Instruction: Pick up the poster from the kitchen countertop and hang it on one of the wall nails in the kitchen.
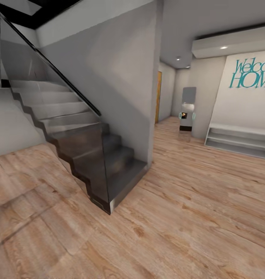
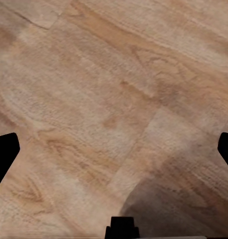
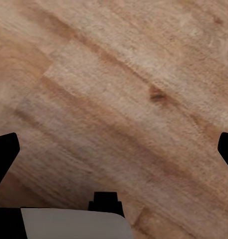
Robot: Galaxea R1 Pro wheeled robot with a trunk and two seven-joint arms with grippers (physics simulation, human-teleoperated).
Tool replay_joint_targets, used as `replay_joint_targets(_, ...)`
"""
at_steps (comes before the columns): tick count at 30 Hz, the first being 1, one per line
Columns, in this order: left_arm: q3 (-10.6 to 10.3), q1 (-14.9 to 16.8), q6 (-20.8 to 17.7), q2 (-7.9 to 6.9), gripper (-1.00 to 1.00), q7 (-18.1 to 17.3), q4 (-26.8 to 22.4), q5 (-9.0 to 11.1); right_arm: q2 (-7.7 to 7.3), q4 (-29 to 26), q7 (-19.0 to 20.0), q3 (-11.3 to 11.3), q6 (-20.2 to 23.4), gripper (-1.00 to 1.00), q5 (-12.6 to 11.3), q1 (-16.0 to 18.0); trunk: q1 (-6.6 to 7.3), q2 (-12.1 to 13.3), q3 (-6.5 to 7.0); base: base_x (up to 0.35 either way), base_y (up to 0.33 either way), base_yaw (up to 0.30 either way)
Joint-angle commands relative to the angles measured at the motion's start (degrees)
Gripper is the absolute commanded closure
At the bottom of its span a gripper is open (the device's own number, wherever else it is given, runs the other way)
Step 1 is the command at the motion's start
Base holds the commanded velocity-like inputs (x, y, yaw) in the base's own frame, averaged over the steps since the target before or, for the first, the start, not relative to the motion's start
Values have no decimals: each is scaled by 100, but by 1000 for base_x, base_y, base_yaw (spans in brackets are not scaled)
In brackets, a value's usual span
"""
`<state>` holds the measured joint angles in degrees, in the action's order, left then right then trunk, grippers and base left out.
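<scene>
I am in a hallway, away from the kitchen; the poster, the countertop and the wall nails are out of view. My left gripper [image 2: 114, 149] points down at the pale wood plank floor [image 2: 109, 89], its black fingertips [image 2: 5, 152] far apart at the picture's edges, open and empty. My right gripper [image 3: 114, 149] hangs the same way over the floor [image 3: 123, 84], fingertips [image 3: 5, 152] spread wide, nothing between them.
A dark staircase [image 1: 89, 155] with a glass side panel and a black handrail rises at the left against a grey wall [image 1: 120, 77]. A corridor runs back to an orange door [image 1: 158, 97]. A standing mirror [image 1: 187, 112], a low white shelf [image 1: 238, 141] and teal lettering [image 1: 250, 73] are at the right.
</scene>
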<state>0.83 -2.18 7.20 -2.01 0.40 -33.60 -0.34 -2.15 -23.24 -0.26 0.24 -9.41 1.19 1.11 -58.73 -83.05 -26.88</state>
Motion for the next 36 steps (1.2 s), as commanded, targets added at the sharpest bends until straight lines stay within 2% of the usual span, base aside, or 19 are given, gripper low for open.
replay_joint_targets(1, 5, -2, 9, 2, -100, 4, -6, -3, -2, 4, -2, 3, -17, -100, 12, 3, 0, -3, -5, 0, -6, 122)
replay_joint_targets(7, 5, -1, 9, 6, -100, 4, -6, -4, -4, 4, -1, 3, -14, -100, 12, 3, 0, -3, -5, -30, -120, 75)
replay_joint_targets(13, 5, -2, 9, 7, -100, 4, -6, -8, -4, 4, -1, 3, -17, -100, 12, 3, 0, -3, -5, -35, -140, 256)
replay_joint_targets(29, 5, -2, 9, -2, -100, 4, -6, -10, -4, 3, -1, 3, -17, -100, 12, 3, 0, -3, -5, -2, -8, 293)
replay_joint_targets(36, 5, -2, 9, -2, -100, 4, -6, -10, -4, 4, -1, 10, -15, -100, 12, 3, 0, -3, -5, -71, -157, 116)
